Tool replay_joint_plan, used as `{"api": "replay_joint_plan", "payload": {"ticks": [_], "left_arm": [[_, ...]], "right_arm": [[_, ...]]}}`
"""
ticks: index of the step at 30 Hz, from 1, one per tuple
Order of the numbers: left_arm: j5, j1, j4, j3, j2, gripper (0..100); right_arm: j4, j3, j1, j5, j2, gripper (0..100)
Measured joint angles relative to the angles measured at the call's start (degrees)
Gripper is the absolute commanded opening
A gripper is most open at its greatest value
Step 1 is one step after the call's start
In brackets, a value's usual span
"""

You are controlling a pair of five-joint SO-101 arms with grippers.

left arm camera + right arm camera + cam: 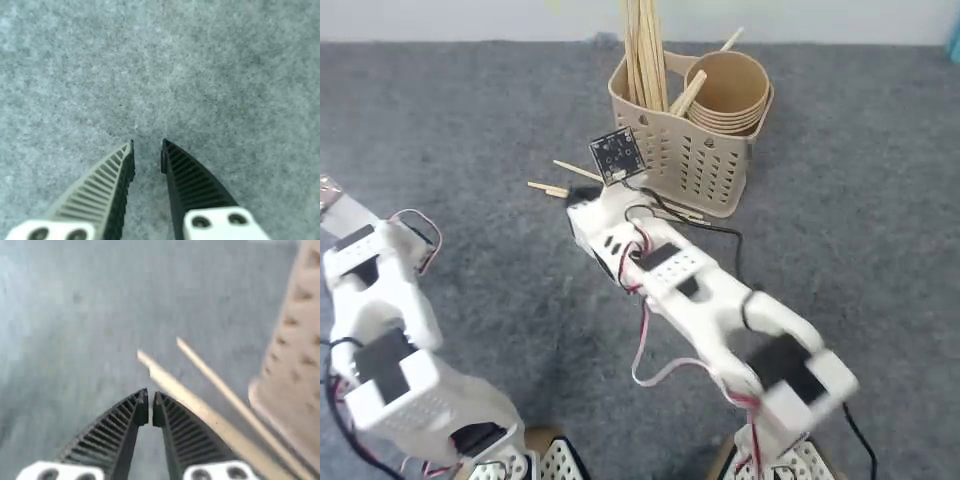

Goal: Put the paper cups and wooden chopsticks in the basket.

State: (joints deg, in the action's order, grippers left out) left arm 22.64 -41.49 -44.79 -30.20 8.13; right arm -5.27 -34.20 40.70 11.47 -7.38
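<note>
A beige perforated basket (705,170) stands at the back of the grey carpet. It holds a stack of brown paper cups (730,85) and a bunch of upright wooden chopsticks (645,50). Three loose chopsticks (550,188) lie on the carpet just left of the basket. My right arm (660,265) stretches up to them. In the right wrist view my right gripper (150,407) is shut with nothing in it, its tips right beside the nearest chopstick (195,407); the basket wall (295,355) is close by. My left gripper (147,150) hangs slightly open over bare carpet at the table's left.
The left arm (380,330) takes up the near left corner. Cables (700,225) trail from the right arm's wrist past the foot of the basket. Grey carpet (470,120) spreads out on the left and at the right of the basket.
</note>
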Motion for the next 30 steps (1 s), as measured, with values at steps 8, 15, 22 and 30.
{"api": "replay_joint_plan", "payload": {"ticks": [8,15,22,30], "left_arm": [[0.0,0.0,0.9,0.0,0.0,8],[0.0,0.0,1.1,0.0,0.0,8],[0.0,0.0,1.1,0.0,0.0,8],[0.0,0.0,1.1,0.0,0.0,8]], "right_arm": [[-8.7,22.4,-1.3,0.2,-24.9,2.0],[1.0,41.8,-4.5,0.4,-39.6,2.0],[12.3,55.4,-5.5,0.4,-47.5,2.0],[19.8,62.4,-5.5,0.4,-51.2,2.0]]}}
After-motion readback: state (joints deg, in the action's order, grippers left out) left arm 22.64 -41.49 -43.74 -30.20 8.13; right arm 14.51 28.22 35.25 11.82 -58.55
